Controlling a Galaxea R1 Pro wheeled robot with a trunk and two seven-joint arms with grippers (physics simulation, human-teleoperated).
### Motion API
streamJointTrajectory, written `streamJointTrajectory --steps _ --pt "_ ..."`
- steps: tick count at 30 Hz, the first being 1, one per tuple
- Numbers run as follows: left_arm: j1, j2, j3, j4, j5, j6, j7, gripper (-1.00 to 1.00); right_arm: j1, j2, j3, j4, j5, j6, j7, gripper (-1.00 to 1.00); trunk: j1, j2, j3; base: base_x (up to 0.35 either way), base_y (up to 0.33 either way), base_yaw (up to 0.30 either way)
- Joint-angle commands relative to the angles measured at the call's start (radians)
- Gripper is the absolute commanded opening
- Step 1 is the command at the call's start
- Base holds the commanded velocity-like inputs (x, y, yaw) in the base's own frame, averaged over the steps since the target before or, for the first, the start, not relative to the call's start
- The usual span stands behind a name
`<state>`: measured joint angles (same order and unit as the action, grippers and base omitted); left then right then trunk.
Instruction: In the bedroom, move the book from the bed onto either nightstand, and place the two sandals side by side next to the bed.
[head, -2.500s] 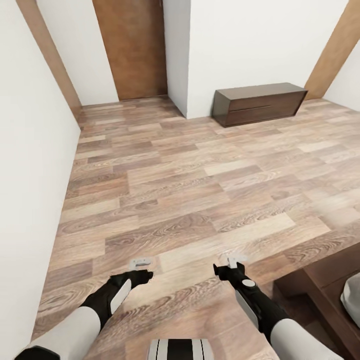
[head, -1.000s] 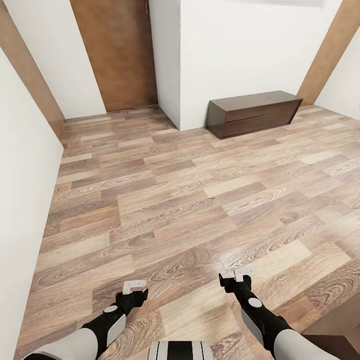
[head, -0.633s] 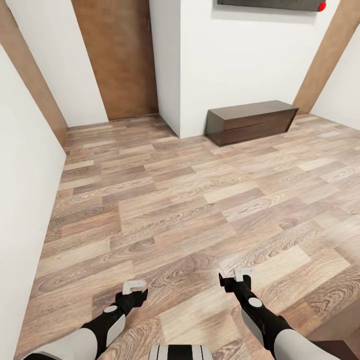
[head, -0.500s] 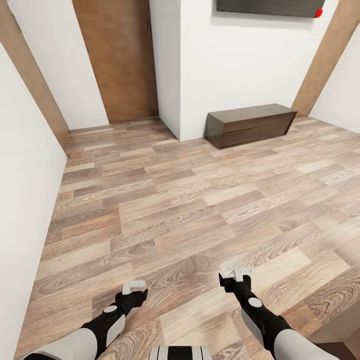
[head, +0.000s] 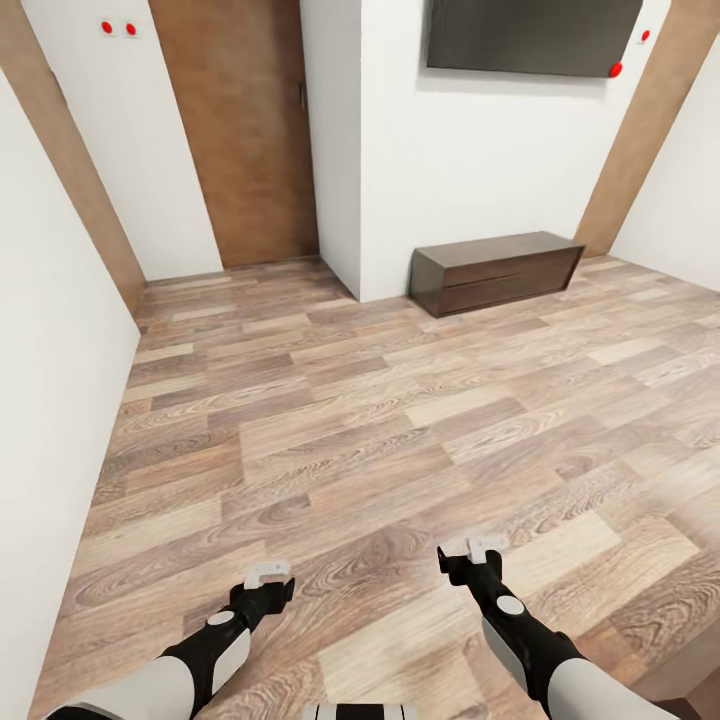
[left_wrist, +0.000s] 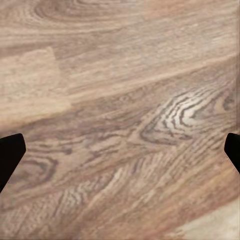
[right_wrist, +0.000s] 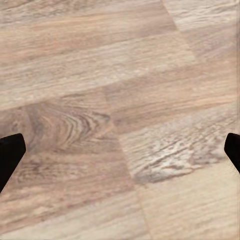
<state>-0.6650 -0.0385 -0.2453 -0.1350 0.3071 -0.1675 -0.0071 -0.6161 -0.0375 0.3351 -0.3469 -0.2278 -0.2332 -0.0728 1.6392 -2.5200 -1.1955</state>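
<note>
Bedroom floor (head: 380, 420) ahead, low cabinet (head: 497, 271) far fwd-right, nearer right gripper (head: 473, 549); left gripper (head: 268, 574) idle. Both fingers wide apart, holding nothing.

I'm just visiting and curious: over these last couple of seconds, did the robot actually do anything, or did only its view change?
Mostly the view changed: the camera tilted up and turned, so a dark wall screen has come into sight and the dark furniture corner at lower right has mostly slipped out. The low cabinet only appears shifted. The left gripper and right gripper stayed open and empty above the wood floor; nothing was grasped.
</note>
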Motion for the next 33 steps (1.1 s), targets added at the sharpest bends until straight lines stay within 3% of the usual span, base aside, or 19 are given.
streamJointTrajectory --steps 1,16,26,33 --pt "-0.001 0.001 -0.010 0.002 0.010 -0.005 -0.002 1.00 -0.001 -0.001 0.009 0.000 -0.008 -0.003 -0.005 1.00 -0.001 0.000 0.003 0.000 0.000 0.000" --pt "-0.001 0.001 -0.011 0.002 0.010 -0.006 -0.002 1.00 -0.001 -0.001 0.010 0.000 -0.008 -0.003 0.000 1.00 -0.007 0.004 0.061 0.000 0.000 -0.002" --pt "0.000 0.003 -0.009 0.002 0.012 -0.006 -0.003 1.00 -0.001 -0.001 0.010 0.000 -0.008 -0.003 0.002 1.00 -0.007 0.004 0.061 0.003 0.001 -0.210" --pt "-0.001 0.008 -0.006 0.002 0.015 -0.005 -0.009 1.00 -0.001 -0.001 0.011 -0.001 -0.007 -0.003 0.002 1.00 -0.007 0.004 0.062 0.190 0.130 -0.271"
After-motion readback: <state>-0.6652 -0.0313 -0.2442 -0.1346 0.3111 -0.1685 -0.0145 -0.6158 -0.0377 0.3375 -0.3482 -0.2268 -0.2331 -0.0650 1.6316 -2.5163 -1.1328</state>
